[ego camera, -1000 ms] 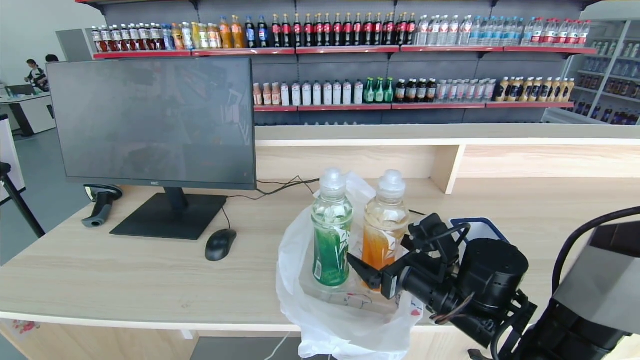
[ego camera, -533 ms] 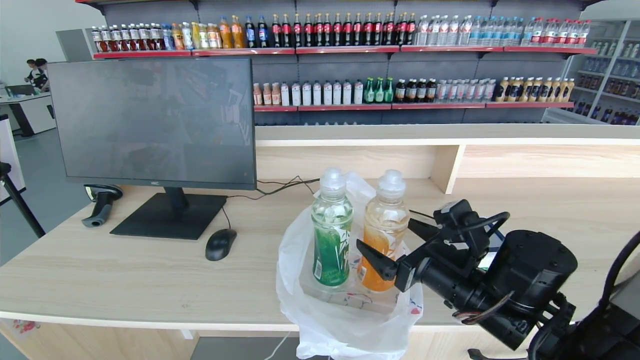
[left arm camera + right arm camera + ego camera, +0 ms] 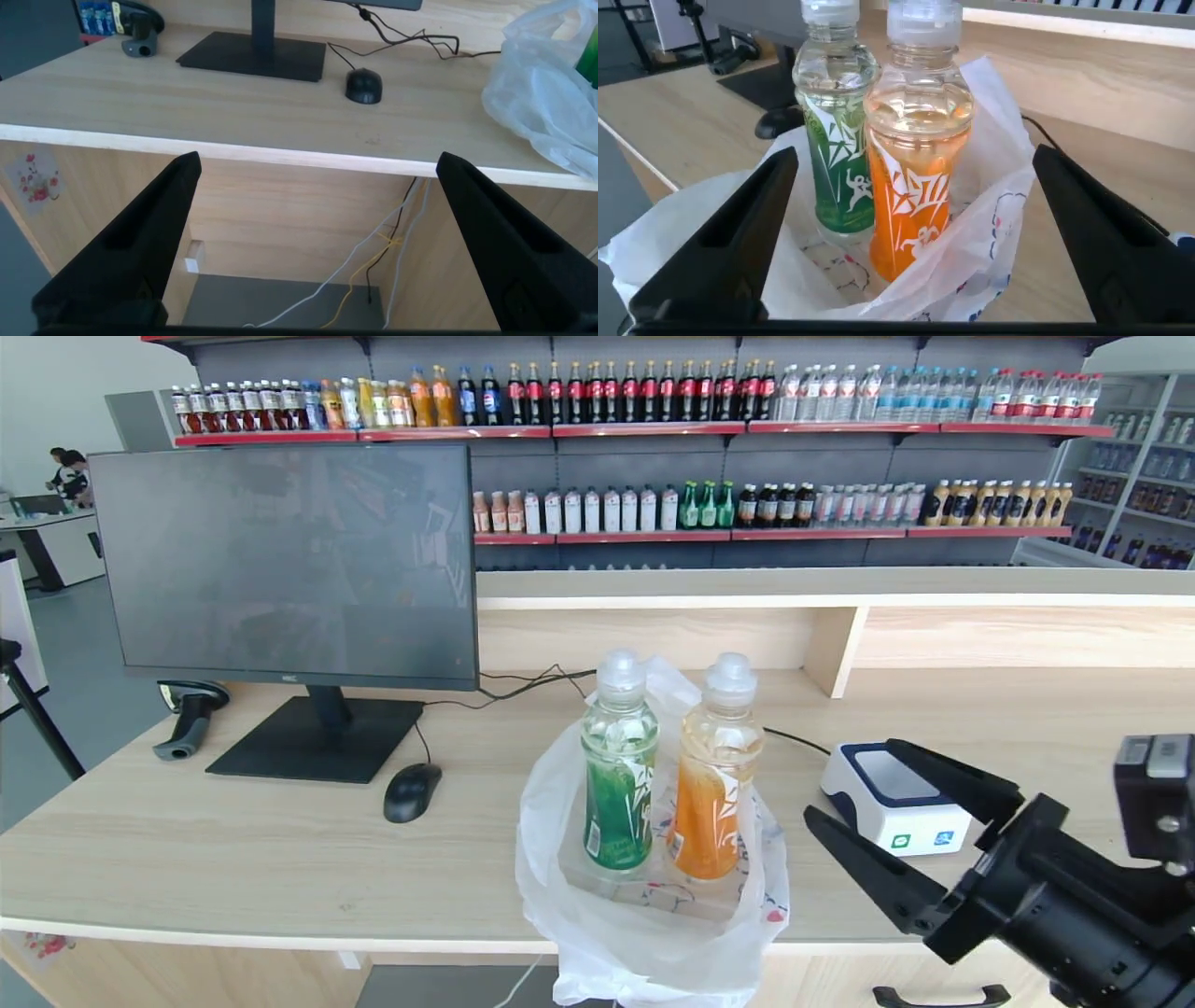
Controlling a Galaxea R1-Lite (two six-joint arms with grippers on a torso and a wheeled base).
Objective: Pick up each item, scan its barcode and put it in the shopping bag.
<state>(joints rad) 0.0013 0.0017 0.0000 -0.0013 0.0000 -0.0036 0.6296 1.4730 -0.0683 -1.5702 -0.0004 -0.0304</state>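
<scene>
A green-label bottle (image 3: 618, 775) and an orange-label bottle (image 3: 714, 784) stand upright side by side inside the white plastic shopping bag (image 3: 644, 933) at the counter's front edge. My right gripper (image 3: 850, 778) is open and empty, to the right of the bag and apart from it, over the counter edge. Its wrist view looks at the orange bottle (image 3: 920, 177) and the green bottle (image 3: 836, 149) in the bag (image 3: 990, 243). My left gripper (image 3: 318, 160) is open and empty, in front of the counter edge (image 3: 280, 154).
A white and blue barcode scanner (image 3: 892, 798) sits on the counter right of the bag. A monitor (image 3: 285, 560), a mouse (image 3: 412, 791) and a handheld scanner (image 3: 187, 714) stand at the left. A raised shelf ledge (image 3: 831, 588) runs behind.
My right gripper has drawn back to the right and toward me, away from the orange bottle, uncovering the barcode scanner. Both bottles stay in the bag.
</scene>
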